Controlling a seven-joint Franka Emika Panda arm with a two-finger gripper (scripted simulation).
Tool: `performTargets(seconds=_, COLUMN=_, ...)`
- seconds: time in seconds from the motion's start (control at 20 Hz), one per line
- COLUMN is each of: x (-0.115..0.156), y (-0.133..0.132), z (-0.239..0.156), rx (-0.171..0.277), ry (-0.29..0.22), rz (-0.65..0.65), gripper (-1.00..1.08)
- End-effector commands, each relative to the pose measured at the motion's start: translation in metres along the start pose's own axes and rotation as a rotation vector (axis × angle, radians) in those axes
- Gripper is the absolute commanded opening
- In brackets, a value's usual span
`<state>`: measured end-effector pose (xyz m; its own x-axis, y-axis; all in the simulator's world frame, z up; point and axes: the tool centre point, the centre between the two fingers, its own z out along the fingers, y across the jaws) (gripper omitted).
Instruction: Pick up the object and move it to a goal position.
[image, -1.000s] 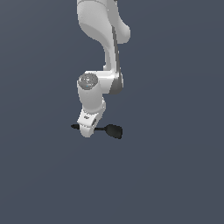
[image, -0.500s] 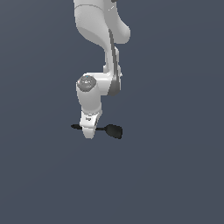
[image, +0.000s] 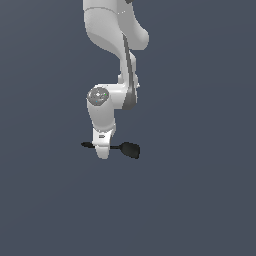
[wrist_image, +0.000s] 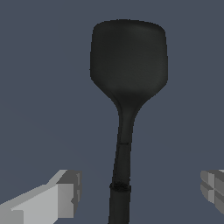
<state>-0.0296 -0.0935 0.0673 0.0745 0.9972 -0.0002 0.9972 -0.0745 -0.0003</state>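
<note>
between spread gripper (wrist_image: 140, 192) fingers: black spatula (wrist_image: 127, 70) handle, untouched

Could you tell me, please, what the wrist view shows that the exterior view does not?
Only the wrist view shows the two grey fingertips standing apart on either side of the handle, neither touching it, and the rounded outline of the blade up close. Only the exterior view shows the white robot arm reaching down, and the handle's thin tip sticking out on the exterior view's left of the gripper. Both show the slim black spatula-like utensil against the plain dark grey background.
</note>
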Motion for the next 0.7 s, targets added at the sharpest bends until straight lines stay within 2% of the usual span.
performTargets(seconds=0.0, x=0.0, y=0.0, z=0.0, rx=0.0, ry=0.0, rz=0.0, gripper=1.0)
performTargets(seconds=0.25, x=0.0, y=0.0, z=0.008, rx=0.0, ry=0.0, rz=-0.001, gripper=1.0)
performTargets(seconds=0.65, x=0.0, y=-0.001, z=0.044, rx=0.0, ry=0.0, rz=-0.005, gripper=1.0)
